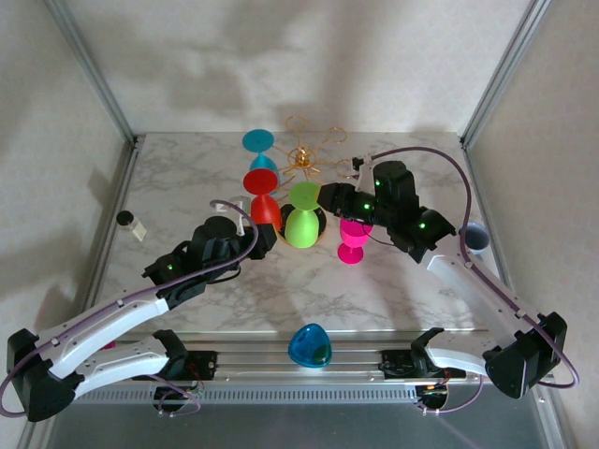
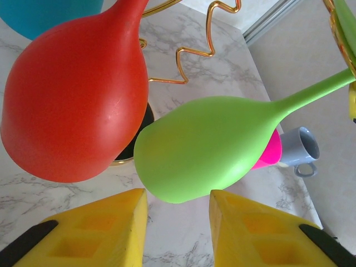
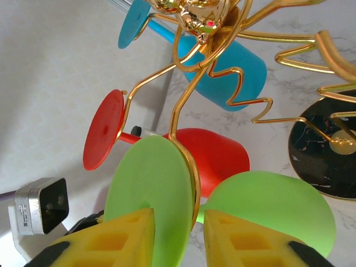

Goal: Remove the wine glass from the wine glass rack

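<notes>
Hanging on the wine glass rack (image 1: 304,161) is the green wine glass (image 1: 301,223). It is opaque matte lime, with a flat round foot, a thin stem and an egg-shaped bowl. The rack is thin gold wire, with zigzag looped arms off a central post and a round black base. It stands far-centre on the marbled table (image 1: 187,178).

Axis: the foot is up by the post, caught in the wire arm at 6 o'clock of the post. The bowl hangs outward and down, mouth toward the arms' bases. In the top view the long axis runs 12 to 6. In the left wrist view the stem climbs to 2 o'clock and the mouth sits at 8 o'clock.

Neighbours:
- The red glass (image 1: 263,198) is at 8 o'clock of the post, its bowl just beside the green bowl.
- The teal glass (image 1: 259,145) is at 10 o'clock.
- The pink glass (image 1: 353,238) is at 4 o'clock; whether it hangs or stands is unclear.
- A grey mug (image 1: 474,236) is well apart at the table's 3 o'clock edge.

Right gripper (image 3: 178,233): it sits at 3 o'clock of the green foot. Its yellow fingers are parted, with the foot's rim and the gold arm in the gap. It is not clamped, and contact cannot be made out.

Left gripper (image 2: 178,222): it is released, fingers part open, at 7 o'clock of the glass in the top view. The bowl's mouth end lies just above the gap, apart from both fingers.
</notes>
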Robot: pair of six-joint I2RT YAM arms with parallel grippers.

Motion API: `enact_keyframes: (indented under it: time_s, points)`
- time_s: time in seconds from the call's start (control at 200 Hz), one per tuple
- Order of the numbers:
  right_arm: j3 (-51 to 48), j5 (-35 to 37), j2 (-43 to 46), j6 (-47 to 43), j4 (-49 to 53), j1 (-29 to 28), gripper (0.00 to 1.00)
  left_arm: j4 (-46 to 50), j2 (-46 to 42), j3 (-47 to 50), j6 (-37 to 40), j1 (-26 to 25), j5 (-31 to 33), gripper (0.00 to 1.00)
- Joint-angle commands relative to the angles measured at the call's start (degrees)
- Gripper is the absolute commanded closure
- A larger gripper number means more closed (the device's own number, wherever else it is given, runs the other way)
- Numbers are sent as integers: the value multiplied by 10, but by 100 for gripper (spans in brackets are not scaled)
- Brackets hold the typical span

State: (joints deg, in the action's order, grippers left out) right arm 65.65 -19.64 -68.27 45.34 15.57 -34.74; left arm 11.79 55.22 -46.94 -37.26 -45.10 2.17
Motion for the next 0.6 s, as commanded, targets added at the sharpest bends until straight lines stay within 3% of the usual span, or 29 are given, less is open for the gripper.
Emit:
enact_keyframes:
  time_s: [0.0,0.265,0.596]
  points:
    - [-9,-8,6,4,-15,5,75,-12,1,-2,4,6,-8,65]
    - [-11,-7,11,9,-18,7,85,-14,-2,0,3,7,-8,65]
    - [-10,-8,19,10,-14,9,87,-15,-4,2,2,7,-8,65]
